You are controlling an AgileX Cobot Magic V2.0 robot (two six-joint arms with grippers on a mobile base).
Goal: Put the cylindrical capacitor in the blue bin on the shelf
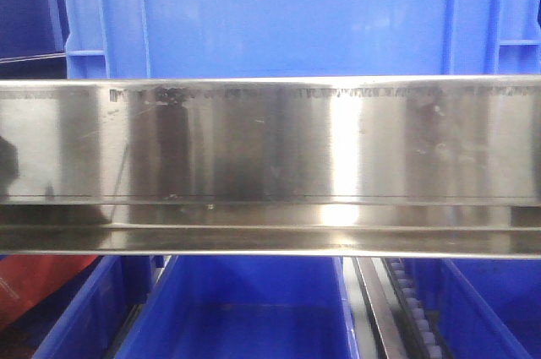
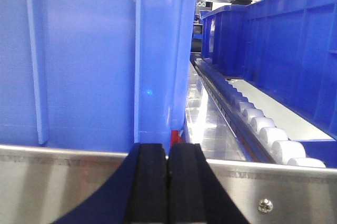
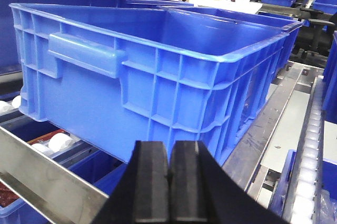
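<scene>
The shelf's brushed steel front rail (image 1: pixel 270 144) crosses the front view, with a blue bin (image 1: pixel 279 13) on the tier above it and another blue bin (image 1: pixel 245 317) below. My left gripper (image 2: pixel 168 153) is shut with nothing between its black pads, right in front of the steel rail (image 2: pixel 63 182) and a blue bin wall (image 2: pixel 84 55). My right gripper (image 3: pixel 169 153) is shut and empty, facing the corner of a large ribbed blue bin (image 3: pixel 152 66). No cylindrical capacitor shows in any view. Neither gripper shows in the front view.
A row of white rollers (image 2: pixel 263 124) runs along the shelf between bins. A second blue bin (image 2: pixel 284 45) stands to the right of it. A steel rail (image 3: pixel 47 176) lies lower left in the right wrist view, red packaging (image 1: pixel 34 283) under the shelf.
</scene>
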